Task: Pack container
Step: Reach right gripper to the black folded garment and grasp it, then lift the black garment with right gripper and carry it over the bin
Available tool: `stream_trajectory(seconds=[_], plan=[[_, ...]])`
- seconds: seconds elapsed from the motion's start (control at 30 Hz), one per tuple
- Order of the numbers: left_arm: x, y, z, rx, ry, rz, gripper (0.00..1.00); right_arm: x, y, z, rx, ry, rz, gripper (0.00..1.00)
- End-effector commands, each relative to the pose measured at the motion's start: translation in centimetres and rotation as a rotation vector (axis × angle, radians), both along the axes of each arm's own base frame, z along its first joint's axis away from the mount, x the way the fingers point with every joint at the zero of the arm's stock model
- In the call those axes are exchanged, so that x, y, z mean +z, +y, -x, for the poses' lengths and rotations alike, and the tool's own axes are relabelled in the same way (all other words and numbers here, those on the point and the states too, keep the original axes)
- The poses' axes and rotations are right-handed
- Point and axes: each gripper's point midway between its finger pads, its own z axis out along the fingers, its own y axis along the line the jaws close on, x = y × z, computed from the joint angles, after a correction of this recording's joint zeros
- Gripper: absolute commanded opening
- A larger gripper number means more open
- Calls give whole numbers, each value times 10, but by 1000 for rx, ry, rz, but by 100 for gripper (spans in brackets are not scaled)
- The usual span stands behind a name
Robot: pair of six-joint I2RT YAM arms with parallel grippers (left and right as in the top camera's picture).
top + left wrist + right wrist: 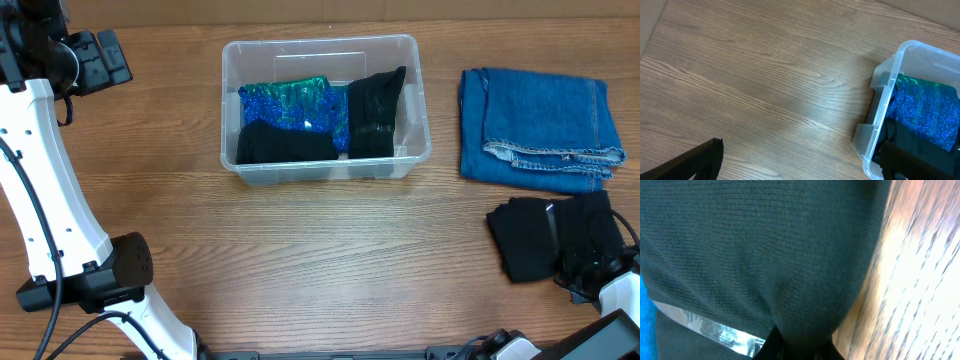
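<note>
At lower right overhead, the black knit garment [525, 240], judged soft and limp, is pinched at a bunched fold by the right jaws; the left jaws are spread open.

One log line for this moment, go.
phase: grasp | left gripper: open, apart from clear plastic container | right gripper: shut on black knit cloth beside folded blue denim jeans
</note>
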Motion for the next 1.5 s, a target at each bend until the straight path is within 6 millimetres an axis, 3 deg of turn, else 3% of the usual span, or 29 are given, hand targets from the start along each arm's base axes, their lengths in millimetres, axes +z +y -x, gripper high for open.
stream_trajectory(seconds=[0.0,0.1,0.2,0.4,0.53,0.73,0.9,1.17,1.37,1.47], plan=[[7,1,4,10,-17,-5,100,28,12,-23,87,-126,-47,4],[7,0,4,10,-17,-4,100,63,13,-35,120,-216,-29,4],[7,1,4,10,-16,-5,100,111,22,-49,172,-349,-7,4],[7,0,4,10,-17,-4,100,199,45,-55,269,-559,100,4],[7,0,4,10,-17,-4,100,251,72,-56,377,-718,153,4],[7,1,4,10,-17,-5,100,318,128,-58,544,-898,167,4],[7,0,4,10,-17,-4,100,348,164,-73,645,-1006,107,4],[7,0,4,10,-16,-4,100,374,210,-98,666,-1089,98,4],[7,0,4,10,-17,-4,100,369,255,-133,665,-1089,54,4],[7,0,4,10,-16,-4,100,353,295,-163,678,-1068,19,4]])
